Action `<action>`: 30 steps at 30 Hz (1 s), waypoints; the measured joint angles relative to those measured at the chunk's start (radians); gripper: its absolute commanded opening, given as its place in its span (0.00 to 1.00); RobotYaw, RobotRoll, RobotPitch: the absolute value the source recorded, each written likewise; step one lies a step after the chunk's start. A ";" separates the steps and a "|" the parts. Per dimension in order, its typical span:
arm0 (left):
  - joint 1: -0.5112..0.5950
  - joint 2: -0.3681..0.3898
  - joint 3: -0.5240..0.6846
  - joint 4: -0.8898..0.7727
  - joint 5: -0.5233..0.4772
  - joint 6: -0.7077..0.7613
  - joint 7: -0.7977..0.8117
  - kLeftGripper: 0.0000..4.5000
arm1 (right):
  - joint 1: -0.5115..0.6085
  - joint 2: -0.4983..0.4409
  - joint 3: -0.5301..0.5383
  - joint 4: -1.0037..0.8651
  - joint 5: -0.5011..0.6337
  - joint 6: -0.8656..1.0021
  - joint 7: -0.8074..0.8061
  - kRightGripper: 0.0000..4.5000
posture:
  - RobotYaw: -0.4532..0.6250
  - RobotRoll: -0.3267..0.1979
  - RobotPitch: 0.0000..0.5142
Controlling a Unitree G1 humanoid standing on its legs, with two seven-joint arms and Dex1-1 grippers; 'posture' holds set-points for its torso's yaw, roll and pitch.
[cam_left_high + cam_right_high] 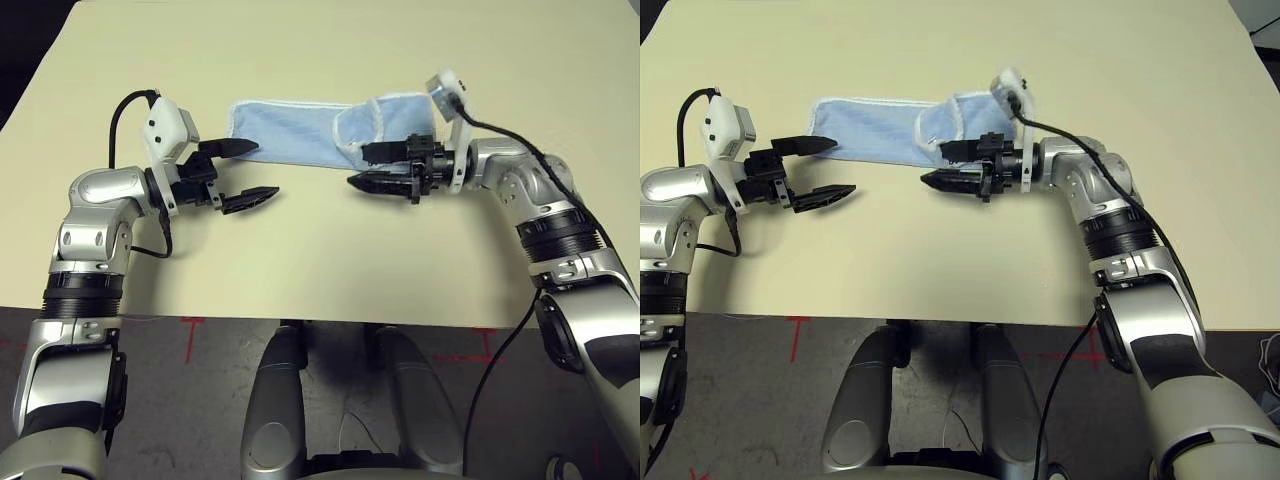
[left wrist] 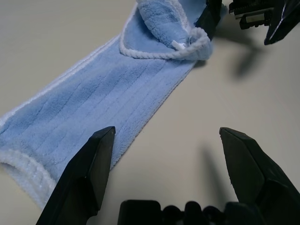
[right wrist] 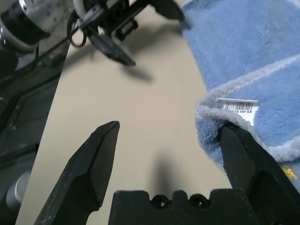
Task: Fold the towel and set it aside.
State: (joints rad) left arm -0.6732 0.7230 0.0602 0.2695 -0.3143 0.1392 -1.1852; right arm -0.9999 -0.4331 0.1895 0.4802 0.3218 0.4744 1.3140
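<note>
The light-blue towel (image 1: 290, 130) lies on the table as a long strip, its right end folded back over itself. A small white tag (image 3: 238, 104) shows at that folded corner. My right gripper (image 1: 358, 166) is open at the strip's right end. Its far finger (image 3: 243, 154) rests against the folded corner, and its near finger is over bare table. My left gripper (image 1: 262, 170) is open at the left end, with its far finger (image 2: 86, 173) at the towel's near edge. Nothing is held by either gripper.
The beige table (image 1: 320, 260) has bare surface in front of the towel and behind it. Its front edge runs just below my forearms. Below that edge lies dark floor with red tape marks (image 1: 190, 335).
</note>
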 measured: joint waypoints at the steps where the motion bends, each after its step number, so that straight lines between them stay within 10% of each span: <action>1: 0.000 0.000 0.000 -0.003 0.000 0.000 0.000 1.00 | -0.002 -0.001 0.001 0.009 -0.015 -0.016 0.002 0.99 | 0.45 0.62 0.64; 15: 0.012 0.000 0.000 -0.018 0.000 0.007 0.001 1.00 | -0.119 0.103 -0.148 0.267 -0.046 -0.160 -0.218 0.99 | 0.45 0.62 0.63; 30: 0.014 0.001 0.000 -0.019 0.000 0.011 0.001 1.00 | -0.099 0.067 -0.044 0.107 -0.091 -0.189 -0.007 0.99 | 0.45 0.62 0.63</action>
State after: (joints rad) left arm -0.6593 0.7239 0.0598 0.2503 -0.3146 0.1505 -1.1846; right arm -1.0986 -0.3662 0.1459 0.5873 0.2303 0.2852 1.3073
